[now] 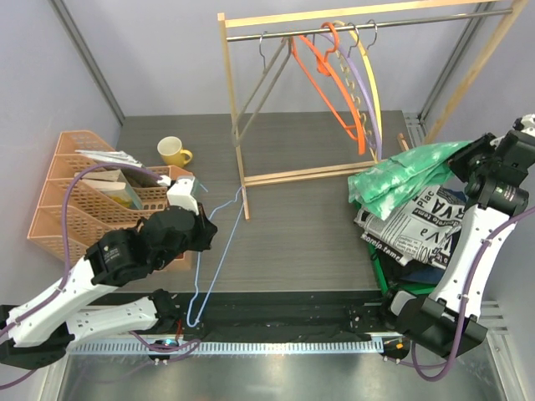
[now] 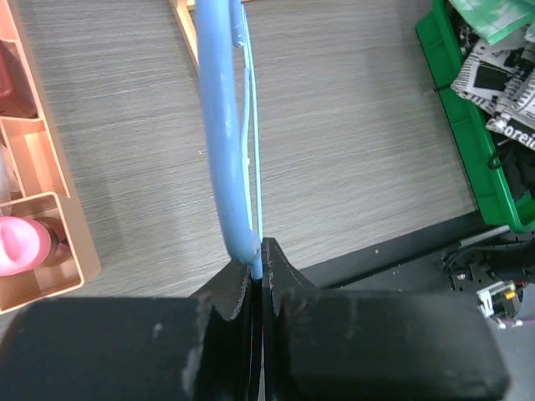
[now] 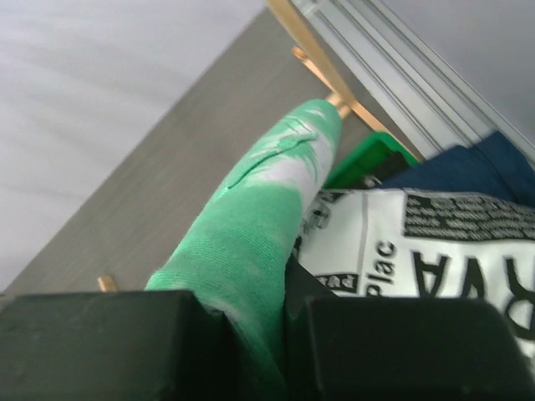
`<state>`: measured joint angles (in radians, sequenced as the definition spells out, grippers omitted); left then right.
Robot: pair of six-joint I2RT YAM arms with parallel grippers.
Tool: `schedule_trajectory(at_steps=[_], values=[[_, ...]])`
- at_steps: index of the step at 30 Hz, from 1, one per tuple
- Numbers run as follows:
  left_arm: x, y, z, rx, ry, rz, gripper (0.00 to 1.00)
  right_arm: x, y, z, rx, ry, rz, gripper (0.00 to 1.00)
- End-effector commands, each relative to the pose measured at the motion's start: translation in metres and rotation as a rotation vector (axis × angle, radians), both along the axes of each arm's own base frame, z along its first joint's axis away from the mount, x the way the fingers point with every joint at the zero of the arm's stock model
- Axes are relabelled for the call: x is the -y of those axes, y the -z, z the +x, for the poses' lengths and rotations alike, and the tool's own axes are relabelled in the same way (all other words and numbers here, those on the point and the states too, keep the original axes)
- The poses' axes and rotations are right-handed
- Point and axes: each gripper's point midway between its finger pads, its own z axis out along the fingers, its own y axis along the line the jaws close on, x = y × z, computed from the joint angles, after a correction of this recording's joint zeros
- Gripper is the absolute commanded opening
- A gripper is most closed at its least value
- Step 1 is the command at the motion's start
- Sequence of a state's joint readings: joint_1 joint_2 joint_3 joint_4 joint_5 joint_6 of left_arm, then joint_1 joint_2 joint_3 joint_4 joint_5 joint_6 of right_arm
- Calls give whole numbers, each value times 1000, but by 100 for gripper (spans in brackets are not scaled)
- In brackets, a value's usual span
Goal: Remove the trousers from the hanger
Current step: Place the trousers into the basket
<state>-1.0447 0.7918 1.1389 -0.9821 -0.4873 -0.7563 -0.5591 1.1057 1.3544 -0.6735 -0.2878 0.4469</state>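
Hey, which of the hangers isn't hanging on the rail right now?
The light blue hanger. The left claw is shut on it, well above the table, while all the other hangers hang from the rail.

A yellow mug (image 1: 173,150) stands near a peach desk organiser (image 1: 52,209).

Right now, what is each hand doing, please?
Left hand: closed on the blue hanger.
Right hand: closed on the green trousers.
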Motion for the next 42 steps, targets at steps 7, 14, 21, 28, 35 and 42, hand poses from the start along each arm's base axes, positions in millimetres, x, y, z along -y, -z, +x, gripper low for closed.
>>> schedule_trajectory(at_steps=[7, 14, 21, 28, 35, 42], values=[[25, -10, -12, -9, 149, -63, 0, 62, 90, -89, -397, 398, -140, 1], [37, -6, -21, -42, 218, -85, 0, 78, 146, -122, -576, 528, -174, 11], [41, -15, -15, -17, 210, -98, 0, 88, 84, -129, -559, 565, -259, 67], [43, -12, -3, -18, 147, -74, 0, 41, -5, -107, -322, 406, -286, 70], [50, -14, 12, -22, 78, -90, 0, 1, -18, -83, -376, 257, -393, 72], [50, -21, 26, -37, -35, -127, 0, -116, -5, -55, -199, -150, -265, 72]])
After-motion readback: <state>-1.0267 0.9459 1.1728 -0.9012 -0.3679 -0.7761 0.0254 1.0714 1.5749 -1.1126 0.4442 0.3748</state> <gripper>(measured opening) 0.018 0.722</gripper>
